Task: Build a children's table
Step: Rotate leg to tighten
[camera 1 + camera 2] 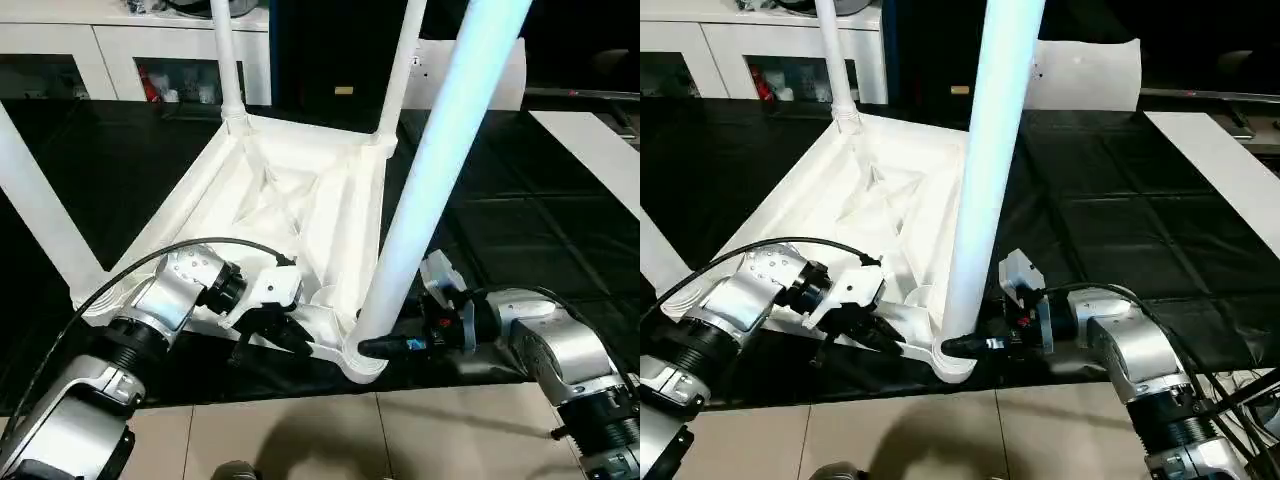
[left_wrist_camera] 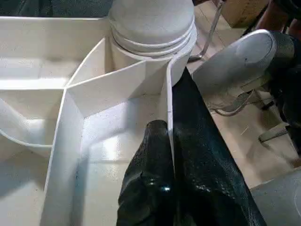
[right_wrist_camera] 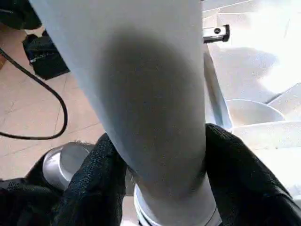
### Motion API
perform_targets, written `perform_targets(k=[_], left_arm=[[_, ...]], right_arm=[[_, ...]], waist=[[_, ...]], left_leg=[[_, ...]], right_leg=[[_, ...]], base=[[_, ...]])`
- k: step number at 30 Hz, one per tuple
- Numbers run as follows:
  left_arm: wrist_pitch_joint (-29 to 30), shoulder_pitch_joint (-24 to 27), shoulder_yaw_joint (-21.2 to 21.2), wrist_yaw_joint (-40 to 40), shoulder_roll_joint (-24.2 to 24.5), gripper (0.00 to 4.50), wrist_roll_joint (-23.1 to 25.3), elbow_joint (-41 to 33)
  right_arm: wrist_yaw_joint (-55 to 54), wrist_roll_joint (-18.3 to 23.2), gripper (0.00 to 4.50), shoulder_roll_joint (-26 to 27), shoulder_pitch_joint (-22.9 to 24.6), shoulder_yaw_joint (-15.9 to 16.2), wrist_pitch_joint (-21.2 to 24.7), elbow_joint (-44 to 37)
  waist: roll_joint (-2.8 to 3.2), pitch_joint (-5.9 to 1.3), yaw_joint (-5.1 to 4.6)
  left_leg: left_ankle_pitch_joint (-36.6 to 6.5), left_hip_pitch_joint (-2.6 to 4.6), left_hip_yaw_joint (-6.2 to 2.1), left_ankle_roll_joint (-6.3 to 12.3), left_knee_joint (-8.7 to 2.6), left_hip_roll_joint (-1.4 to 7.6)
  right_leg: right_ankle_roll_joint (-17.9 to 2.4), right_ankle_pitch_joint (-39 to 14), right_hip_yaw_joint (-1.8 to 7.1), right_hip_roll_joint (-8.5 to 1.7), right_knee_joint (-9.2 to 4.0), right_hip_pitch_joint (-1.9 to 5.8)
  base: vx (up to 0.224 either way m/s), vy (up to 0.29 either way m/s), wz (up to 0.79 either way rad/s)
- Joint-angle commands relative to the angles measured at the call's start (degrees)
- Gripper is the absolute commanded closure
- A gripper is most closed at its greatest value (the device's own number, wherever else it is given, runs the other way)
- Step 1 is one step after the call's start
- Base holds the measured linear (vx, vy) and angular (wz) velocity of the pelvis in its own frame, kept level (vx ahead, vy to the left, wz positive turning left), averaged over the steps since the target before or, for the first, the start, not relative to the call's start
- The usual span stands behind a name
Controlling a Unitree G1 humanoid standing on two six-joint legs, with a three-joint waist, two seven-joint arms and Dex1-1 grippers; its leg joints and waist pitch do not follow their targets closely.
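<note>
The white tabletop (image 1: 300, 190) lies upside down on the black table, ribbed underside up. Two legs (image 1: 228, 60) stand in its far corner sockets, and another leg (image 1: 40, 210) slants at the near left. A long leg (image 1: 440, 170) rises from the near right corner socket (image 1: 365, 362). My right gripper (image 1: 385, 345) is shut on this leg just above the socket; its black fingers (image 3: 94, 179) press on both sides. My left gripper (image 2: 171, 155) is shut on the thin front rim of the tabletop, one finger on each side of the wall.
White cabinets (image 1: 60, 50) line the back. A white panel stands behind the table, right of centre, and a white board (image 1: 600, 150) runs along the table's right side. Tiled floor (image 1: 300, 430) starts right at the table's front edge. A black cable (image 1: 120, 275) arches over my left forearm.
</note>
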Motion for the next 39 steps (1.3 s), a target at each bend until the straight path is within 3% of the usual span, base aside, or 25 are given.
perform_targets(k=[1,4,5,8,9,10,12,13,15,18,21,22,24,28,31,35,38,39], left_arm=[[1.05,-0.64,-0.68,1.55,-1.32,4.5,0.3,-1.71],[4.35,-0.24,0.29,8.27,-3.12,4.5,1.81,-1.81],[6.22,-0.05,0.89,10.13,-3.97,4.5,1.65,-2.23],[11.8,0.66,2.49,16.06,-7.05,4.5,1.32,-4.14],[15.12,0.84,3.46,21.03,-9.72,4.5,1.54,-4.79],[16.05,0.79,3.76,22.64,-10.6,4.5,1.62,-4.8],[17.81,0.39,4.77,26.78,-12.55,4.5,1.79,-4.35],[18.68,0.11,5.34,28.8,-13.61,4.5,1.77,-4.04],[21.1,-1.28,7.89,36.08,-17.46,4.5,1.64,-2.72],[22.74,-2.5,10.14,41.47,-20.28,4.5,1.08,-2.25],[24.78,-2.38,11.13,43.78,-21.89,4.5,1.81,-4.01],[25.14,-2.23,11.15,43.96,-22.01,4.5,1.92,-4.41],[24.49,-1.79,10.61,43.64,-21.22,4.5,2.46,-4.95],[23.06,-0.77,9.29,40.75,-18.16,4.5,2.87,-6.0],[21.63,-0.1,8.6,37.63,-15.82,4.5,2.74,-6.45],[17.35,0.98,8.29,31.44,-12.37,4.5,2.13,-6.82],[15.64,1.71,7.78,26.82,-9.89,4.5,0.97,-7.08],[12.56,2.24,7.1,23.73,-8.2,4.5,0.6,-7.03]], right_arm=[[-1.23,2.85,2.43,1.28,0.65,-0.65,2.42,-1.72],[-7.3,1.88,2.43,4.24,1.53,-1.17,2.88,-2.32],[-9.79,1.05,2.43,5.25,1.63,-1.26,3.26,-2.21],[-20.29,-3.17,2.43,9.48,1.3,-1.73,3.42,-0.87],[-28.79,-5.06,2.44,13.58,0.56,-3.06,5.02,0.51],[-31.3,-5.42,2.46,14.88,0.3,-3.54,5.68,0.88],[-35.77,-5.91,2.48,17.4,-0.16,-4.32,6.39,1.25],[-38.17,-6.08,2.48,18.8,-0.51,-4.83,6.93,1.51],[-47.03,-6.56,2.5,24.02,-2.5,-6.91,8.68,3.07],[-51.93,-6.91,2.5,27.89,-4.55,-7.77,9.53,4.59],[-53.66,-7.68,2.5,30.87,-5.59,-7.98,8.43,4.7],[-53.75,-7.96,2.16,31.08,-5.6,-7.75,8.06,4.56],[-52.34,-7.68,1.81,30.81,-4.76,-6.97,7.0,3.41],[-50.18,-8.04,1.35,28.04,-2.73,-6.67,5.44,1.48],[-47.54,-8.26,1.14,25.21,-1.09,-6.54,3.98,0.15],[-42.51,-8.18,0.78,20.47,0.79,-7.12,1.68,-0.85],[-39.26,-7.81,0.49,17.49,1.36,-8.33,-0.55,-0.92],[-36.02,-7.16,0.41,15.44,1.32,-8.61,-1.74,-0.86]], waist=[[-0.16,-3.49,-0.33],[-0.06,-3.24,-0.47],[-0.19,-3.09,-0.75],[-0.38,-2.95,-1.39],[-0.51,-2.7,-2.08],[-0.6,-2.67,-2.85],[-0.56,-2.79,-3.68],[-0.43,-2.9,-3.71],[-0.31,-3.12,-4.52],[0.07,-3.07,-4.66],[0.01,-3.18,-4.58],[0.01,-3.28,-4.61],[0.11,-3.57,-4.38],[0.16,-3.68,-4.2],[0.06,-3.61,-4.08],[0.12,-3.4,-3.95],[0.08,-3.35,-4.04],[0.28,-3.4,-3.93]], left_leg=[[-8.5,0.87,-0.09,1.71,-3.85,1.86],[-10.28,1.07,-0.19,0.62,-4.08,1.85],[-11.75,1.0,-0.32,0.08,-4.21,1.69],[-12.94,0.93,-0.48,-1.24,-4.41,1.59],[-13.83,0.8,-0.61,-1.92,-4.58,1.45],[-14.42,0.23,-1.01,-2.6,-4.84,1.12],[-15.31,0.41,-1.11,-2.32,-4.66,1.01],[-15.24,0.61,-1.11,-1.99,-4.53,1.03],[-13.58,0.49,-0.86,-1.41,-4.39,1.06],[-14.1,0.85,-0.71,-0.92,-4.24,0.82],[-12.56,0.64,-0.66,-0.63,-4.36,0.94],[-11.8,0.54,-0.67,-0.54,-4.39,0.9],[-9.09,0.57,-0.48,0.45,-4.25,0.93],[-6.51,0.5,-0.37,1.71,-4.23,0.99],[-6.46,0.47,-0.32,2.47,-4.32,1.04],[-8.68,0.6,-0.43,1.98,-4.44,1.13],[-9.47,0.6,-0.35,1.84,-4.44,1.19],[-9.55,0.68,-0.39,1.88,-4.43,1.28]], right_leg=[[-12.45,-7.59,2.54,-4.46,-4.19,2.69],[-11.46,-11.34,2.64,-4.48,-4.65,2.38],[-10.68,-14.86,2.56,-4.57,-4.96,2.49],[-8.47,-20.65,2.57,-4.54,-5.41,2.21],[-7.87,-23.05,2.48,-4.49,-5.62,2.09],[-6.44,-26.7,2.07,-4.63,-5.82,2.62],[-4.34,-30.18,2.04,-4.67,-6.57,2.36],[-4.46,-29.7,2.17,-4.69,-6.66,2.17],[-6.76,-22.76,2.53,-4.2,-6.07,2.02],[-7.45,-22.11,2.52,-3.99,-6.27,1.87],[-8.08,-18.09,2.62,-3.87,-5.87,2.06],[-8.46,-16.14,2.57,-3.86,-5.74,2.32],[-9.71,-9.75,2.69,-3.83,-5.23,2.65],[-11.34,-4.03,2.65,-3.85,-4.76,3.08],[-11.54,-3.51,2.64,-3.89,-4.75,3.23],[-10.84,-8.09,2.62,-4.08,-5.3,3.19],[-10.76,-9.07,2.7,-4.11,-5.3,3.02],[-10.93,-8.84,2.69,-4.1,-5.26,2.92]], base=[[0.0,0.0,0.0],[0.0,0.0,0.0],[0.0,0.0,0.0],[0.0,0.0,0.0],[0.0,0.0,0.0],[0.0,0.0,0.0],[-0.018,0.007,-0.09],[0.0,0.0,0.0],[0.0,0.0,0.0],[0.0,0.0,0.0],[0.0,0.0,0.0],[0.0,0.0,0.0],[0.0,0.0,0.0],[0.0,0.0,0.0],[0.0,0.0,0.0],[0.0,0.0,0.0],[0.0,0.0,0.0],[0.0,0.0,0.0]])
